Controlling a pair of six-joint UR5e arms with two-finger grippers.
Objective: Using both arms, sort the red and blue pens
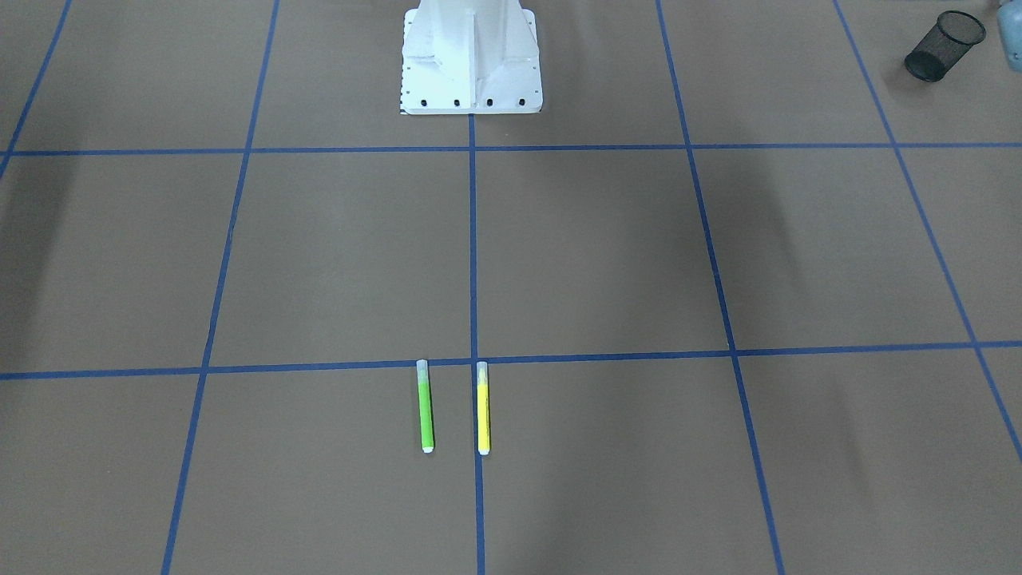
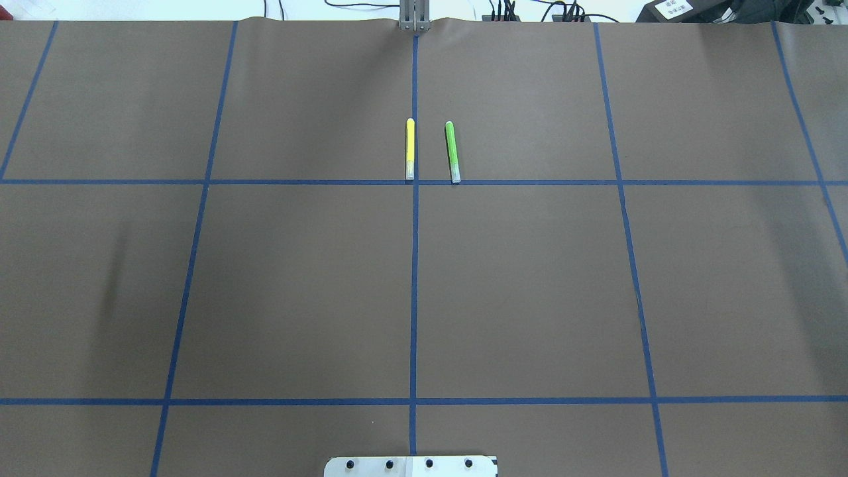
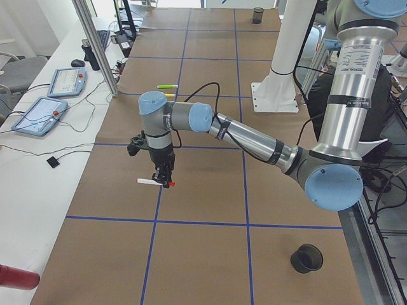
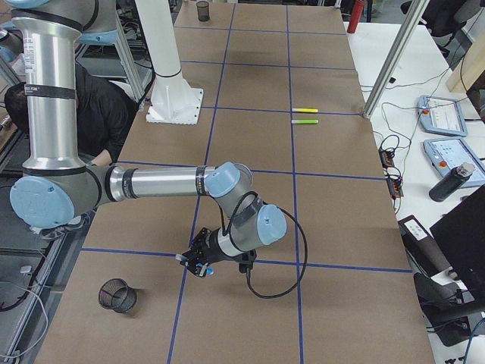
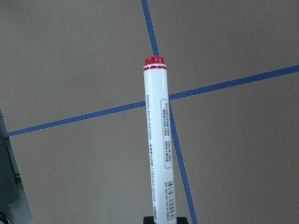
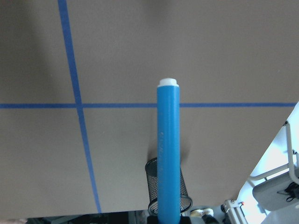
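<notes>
Gripping the red pen (image 5: 158,140) near one end, the jaws of the left arm (image 3: 248,136) are closed on the white barrel and carry it level and high over the bench (image 2: 298,285), a red end pointing away from the wrist. It does not touch the surface. Holding it by one end likely leaves the long free part able to enter a cup first. A black mesh cup (image 3: 306,257) stands well apart from the pen, near that arm's base, and is probably its goal. The right arm (image 4: 151,182) does likewise with the blue pen (image 6: 168,154): its jaws are clamped on the lower barrel, white end out in front. A second mesh cup (image 6: 184,196) shows just behind the pen in the wrist view, near rather than under it by the side view, so this drop seems closer. The green marker (image 2: 452,151) and yellow marker (image 2: 410,149) lie side by side, not touching, on the far part of the bench, presumably left alone because neither colour is asked for.
</notes>
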